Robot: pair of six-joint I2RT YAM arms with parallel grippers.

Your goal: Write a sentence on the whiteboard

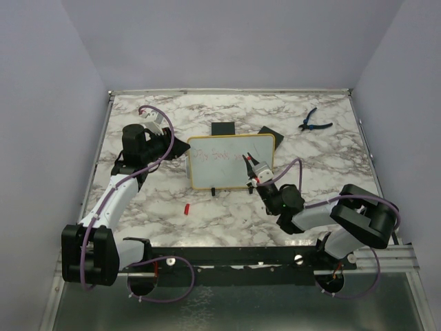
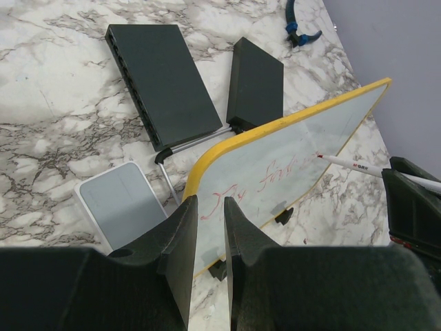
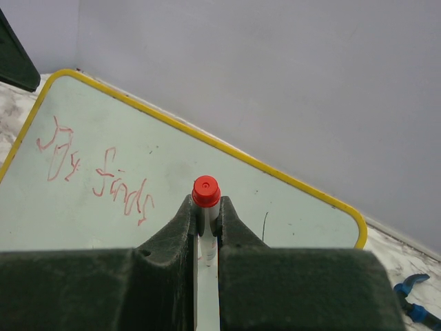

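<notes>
The right end effector (image 3: 205,210) is clamped on a marker (image 3: 205,191) (tip touching the whiteboard (image 3: 227,165), beside the red sentence (image 3: 124,187)); the left end effector (image 2: 210,234) is near the whiteboard's edge.

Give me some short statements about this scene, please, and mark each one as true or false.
1. The right pincer holds a marker. True.
2. The writing on the board is blue. False: it is red.
3. The pliers lie on the board. False: they lie on the table, at its far right, apart from the board.
4. The board has a yellow frame. True.
</notes>
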